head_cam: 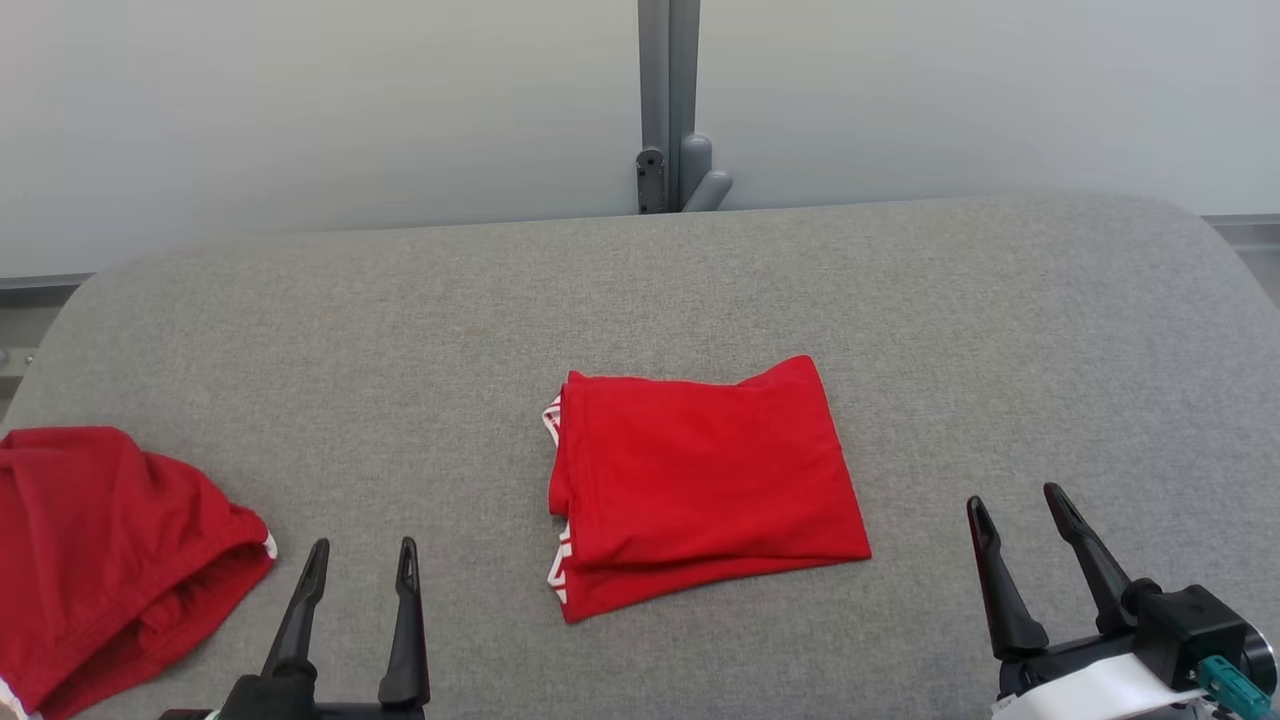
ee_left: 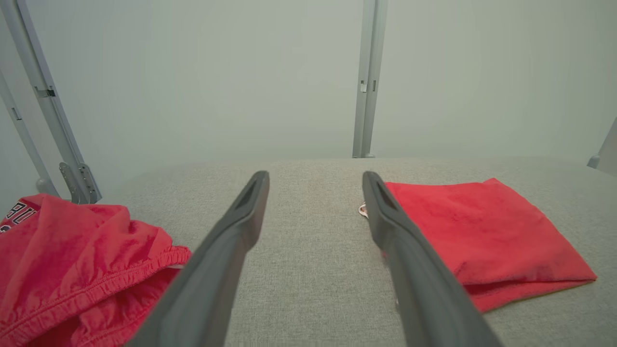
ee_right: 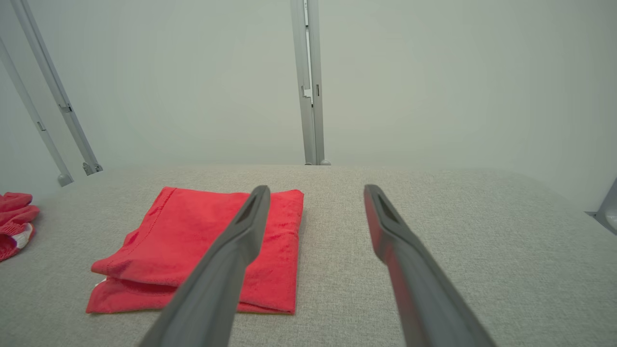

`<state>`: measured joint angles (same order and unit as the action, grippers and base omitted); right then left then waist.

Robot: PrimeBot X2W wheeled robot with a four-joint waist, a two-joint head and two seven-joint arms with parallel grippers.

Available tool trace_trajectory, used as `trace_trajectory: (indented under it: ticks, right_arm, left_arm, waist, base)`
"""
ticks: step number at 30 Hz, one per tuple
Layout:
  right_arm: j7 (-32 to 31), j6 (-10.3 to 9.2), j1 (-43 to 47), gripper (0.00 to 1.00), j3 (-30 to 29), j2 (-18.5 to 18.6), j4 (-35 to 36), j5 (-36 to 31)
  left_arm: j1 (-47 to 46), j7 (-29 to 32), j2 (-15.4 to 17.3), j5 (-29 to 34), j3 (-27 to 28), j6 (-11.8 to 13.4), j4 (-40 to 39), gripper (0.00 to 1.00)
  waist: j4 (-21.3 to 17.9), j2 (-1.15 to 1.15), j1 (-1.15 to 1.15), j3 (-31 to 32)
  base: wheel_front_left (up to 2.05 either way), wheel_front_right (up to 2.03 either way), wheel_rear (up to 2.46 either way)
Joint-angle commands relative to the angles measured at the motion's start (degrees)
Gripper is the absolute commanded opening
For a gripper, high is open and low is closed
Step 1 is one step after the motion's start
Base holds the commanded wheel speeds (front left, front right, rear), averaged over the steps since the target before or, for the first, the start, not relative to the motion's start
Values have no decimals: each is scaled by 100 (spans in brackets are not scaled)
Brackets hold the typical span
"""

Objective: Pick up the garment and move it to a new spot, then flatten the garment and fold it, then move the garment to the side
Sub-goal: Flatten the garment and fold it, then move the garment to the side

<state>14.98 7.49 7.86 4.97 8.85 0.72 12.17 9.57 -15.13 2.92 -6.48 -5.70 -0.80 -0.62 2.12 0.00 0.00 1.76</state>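
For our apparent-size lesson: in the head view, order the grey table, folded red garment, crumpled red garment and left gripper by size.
1. grey table
2-3. folded red garment and crumpled red garment: alike; latter cropped
4. left gripper

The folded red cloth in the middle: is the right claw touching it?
Apart. The head view shows a strip of bare grey surface between the folded red cloth and the open right claw, which sits off to its side.

Left pincer [head_cam: 363,548] and right pincer [head_cam: 1015,498], long tapered black fingers [head_cam: 406,630]; white band [head_cam: 1100,690], teal connector [head_cam: 1228,685] at right wrist
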Motion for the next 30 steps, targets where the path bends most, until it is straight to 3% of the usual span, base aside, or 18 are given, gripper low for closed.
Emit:
trace_trajectory:
  ticks: [1,23,30]
  right_arm:
    - [13,-1,56,100,-3,5,31,-51]
    - [13,-1,205,100,52,7,-112,-35]
    - [14,-1,95,100,196,28,-375,366]
  left_arm:
    - [103,-2,1,41,0,-28,19,100]
    - [298,-2,1,168,-62,-23,130,100]
    - [270,-2,1,204,-111,-3,117,100]
  waist:
    - [-10,0,0,22]
    - [56,0,0,186]
    - [82,0,0,169]
  base:
    - [0,0,0]
    - [0,0,0]
    - [0,0,0]
